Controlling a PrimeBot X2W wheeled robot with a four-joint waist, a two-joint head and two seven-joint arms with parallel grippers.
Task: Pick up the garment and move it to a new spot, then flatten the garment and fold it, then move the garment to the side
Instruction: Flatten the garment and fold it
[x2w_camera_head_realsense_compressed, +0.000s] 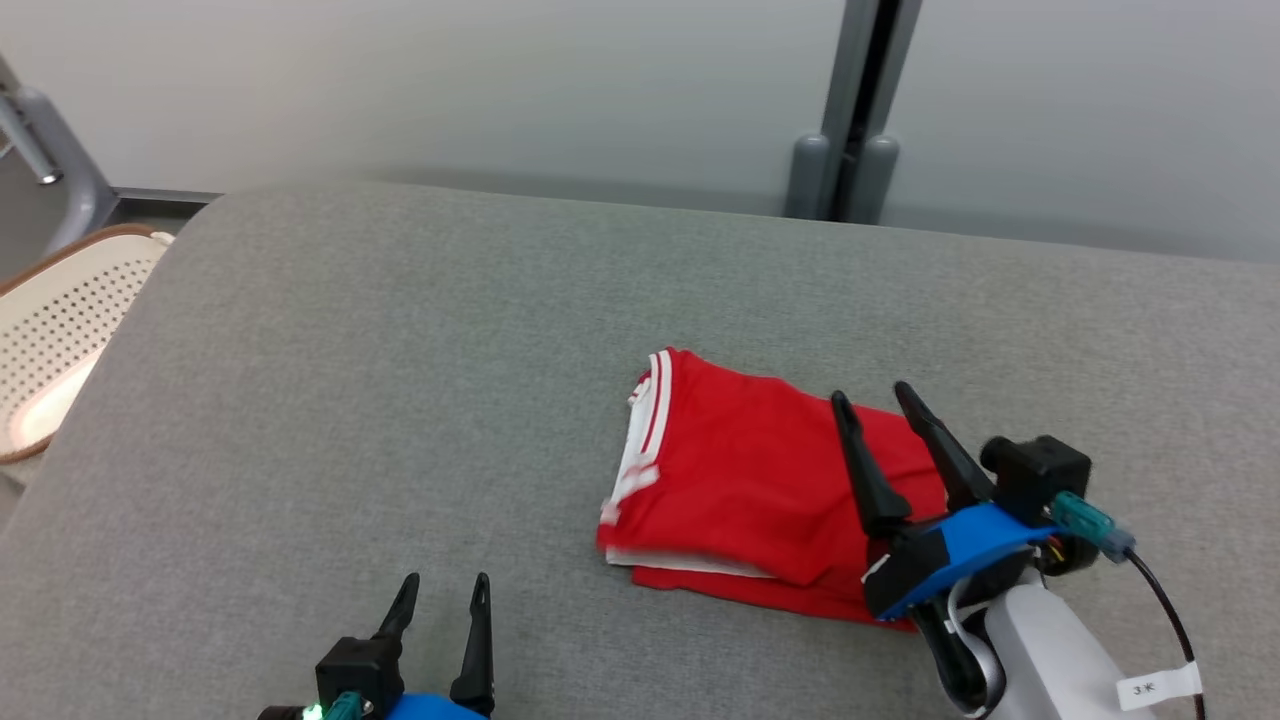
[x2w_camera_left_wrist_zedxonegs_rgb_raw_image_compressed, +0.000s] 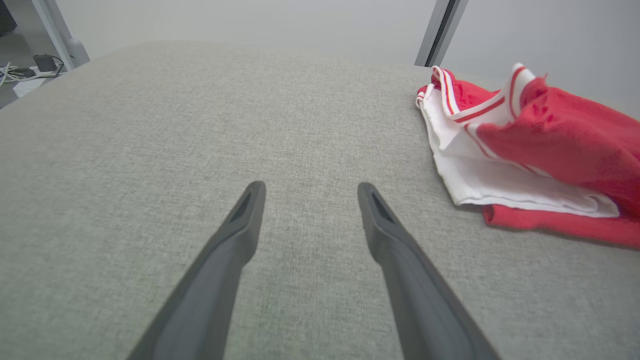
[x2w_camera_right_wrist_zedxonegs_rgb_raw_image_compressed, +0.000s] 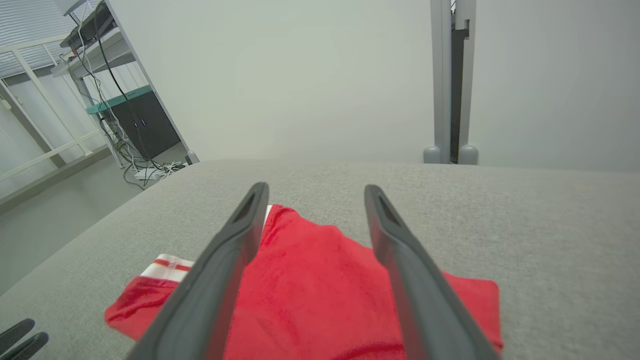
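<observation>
— Where's the garment (x2w_camera_head_realsense_compressed: 740, 480)?
— Folded, right of middle on the table (x2w_camera_head_realsense_compressed: 400, 350). My right pincer (x2w_camera_head_realsense_compressed: 870, 392) hovers over it, jaws apart, empty. To shift it, I'd pinch every layer at one edge.

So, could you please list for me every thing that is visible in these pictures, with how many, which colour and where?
garment: one, red with white trim, folded on the padded surface
padded surface: one, grey, under the garment
basket: one, cream with brown rim, beside the surface's left edge
post: one, grey, at the wall behind
cabinet: one, dark, on the floor at the left
cables: several, dark and white, beside the cabinet
left fingers: two, dark, open, over bare surface
right fingers: two, dark, open above the garment, holding nothing
</observation>
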